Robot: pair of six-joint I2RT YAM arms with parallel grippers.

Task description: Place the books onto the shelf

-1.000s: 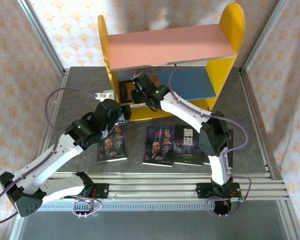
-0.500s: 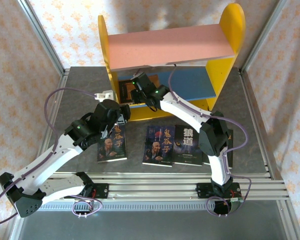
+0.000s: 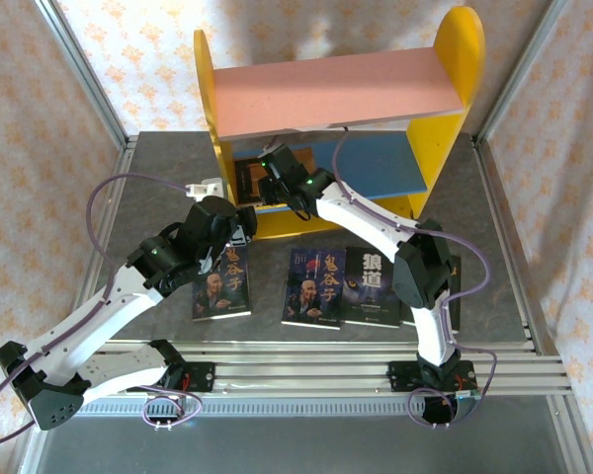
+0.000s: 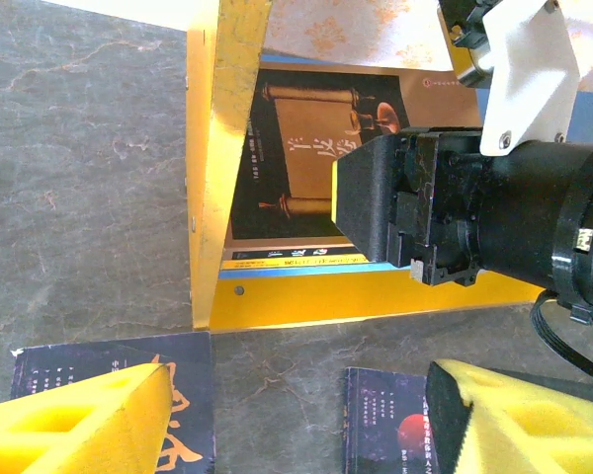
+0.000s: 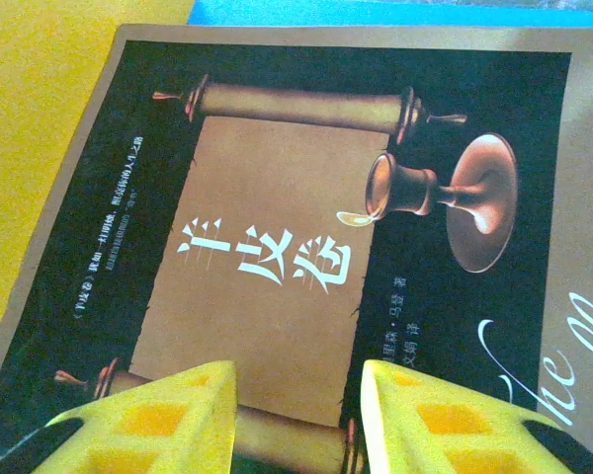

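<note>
Saw the shelf (image 3: 336, 94) at upper centre of the overhead view, with the tan-brown book (image 5: 277, 247) flat at the picture-left end of its blue lower board (image 3: 381, 163). Found the right pincer (image 5: 298, 395) narrowly parted over that cover, gripping nothing. Noted the left pincer (image 4: 296, 415) wide and empty before the yellow side panel (image 4: 222, 148). Counted four dark books (image 3: 313, 286) flat on the desk (image 3: 158, 168), mid-frame.
</note>
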